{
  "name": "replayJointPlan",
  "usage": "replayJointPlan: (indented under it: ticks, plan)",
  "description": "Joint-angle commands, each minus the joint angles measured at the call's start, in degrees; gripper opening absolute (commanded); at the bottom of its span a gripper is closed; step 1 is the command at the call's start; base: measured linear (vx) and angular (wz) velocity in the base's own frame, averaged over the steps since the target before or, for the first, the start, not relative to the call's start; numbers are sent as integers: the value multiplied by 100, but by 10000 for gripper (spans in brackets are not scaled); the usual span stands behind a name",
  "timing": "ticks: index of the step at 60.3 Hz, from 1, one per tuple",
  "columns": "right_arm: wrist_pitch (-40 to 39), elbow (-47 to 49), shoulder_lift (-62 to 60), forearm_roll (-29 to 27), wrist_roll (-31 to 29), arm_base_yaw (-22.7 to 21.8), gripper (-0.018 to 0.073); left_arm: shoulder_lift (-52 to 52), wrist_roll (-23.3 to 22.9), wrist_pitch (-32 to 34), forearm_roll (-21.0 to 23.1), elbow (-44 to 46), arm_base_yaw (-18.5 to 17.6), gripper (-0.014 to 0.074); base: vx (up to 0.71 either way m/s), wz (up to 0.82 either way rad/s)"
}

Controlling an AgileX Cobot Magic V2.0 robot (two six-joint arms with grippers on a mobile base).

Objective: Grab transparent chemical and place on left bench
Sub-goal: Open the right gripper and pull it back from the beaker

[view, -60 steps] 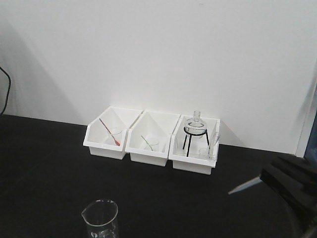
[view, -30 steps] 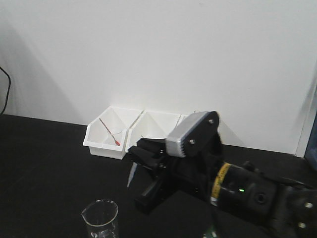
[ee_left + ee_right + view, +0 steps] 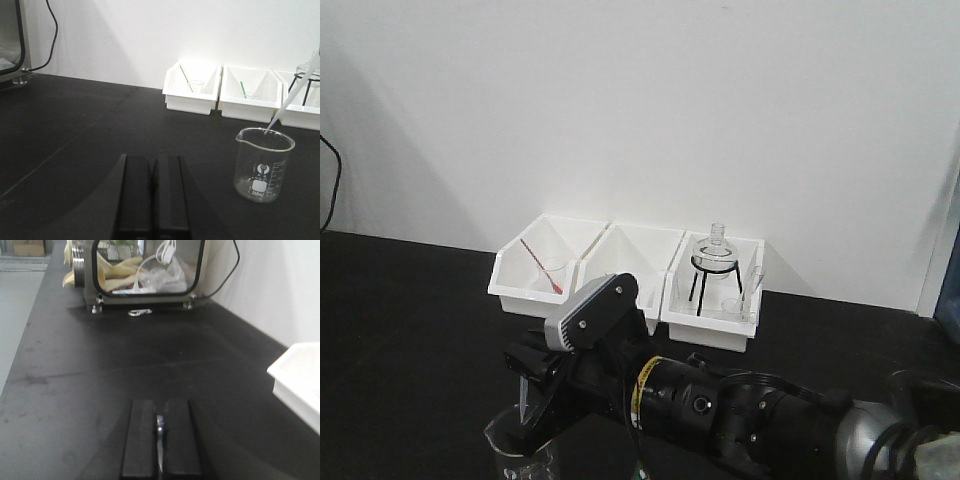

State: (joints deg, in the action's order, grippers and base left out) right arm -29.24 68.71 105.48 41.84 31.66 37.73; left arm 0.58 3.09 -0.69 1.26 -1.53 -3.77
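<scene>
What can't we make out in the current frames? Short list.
- Front view: the beaker is mostly hidden by the right gripper and cut off by the bottom edge.
- Left wrist view: the pipette bulb end runs off the right edge.
- Right wrist view: only a sliver of pipette between the fingers; beaker out of view.
- Left wrist view: beaker's graduation print too small to read.

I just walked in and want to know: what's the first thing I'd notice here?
First you'd see the big black robot arm reaching across the front, its right tool pinching a thin clear dropper. The dropper's tip points down into a glass beaker on the black bench. Behind, three white bins line the white wall; the left one holds a red dropper.
</scene>
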Motion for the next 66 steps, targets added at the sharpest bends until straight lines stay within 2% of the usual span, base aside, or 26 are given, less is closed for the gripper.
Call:
replayJointPlan:
  ticks: [1, 11, 26, 32, 42, 53, 66]
  plan:
    - [-327, 201, -162, -127, 206, -4, 29, 110, -45, 449, 4, -93, -10, -3, 0, 0]
    - [-242, 201, -7, -120, 329, -4, 138, 110, -45, 449, 4, -93, -10, -3, 0, 0]
    - [-116, 201, 76, -127, 329, -4, 482, 110, -45, 449, 4, -93, -10, -3, 0, 0]
    - [-42, 195, -26, -147, 387, -18, 566, 110, -45, 449, 4, -93, -10, -3, 0, 0]
    - [133, -259, -811, -123, 340, -73, 578, 110, -45, 449, 4, -93, -10, -3, 0, 0]
    - [824, -1496, -2661, -123, 295, -426, 552, 110, -45, 449, 4, -93, -10, -3, 0, 0]
    - [2552, -2357, -4677, -123, 295, -404, 522, 110, -45, 449, 4, -93, -10, -3, 0, 0]
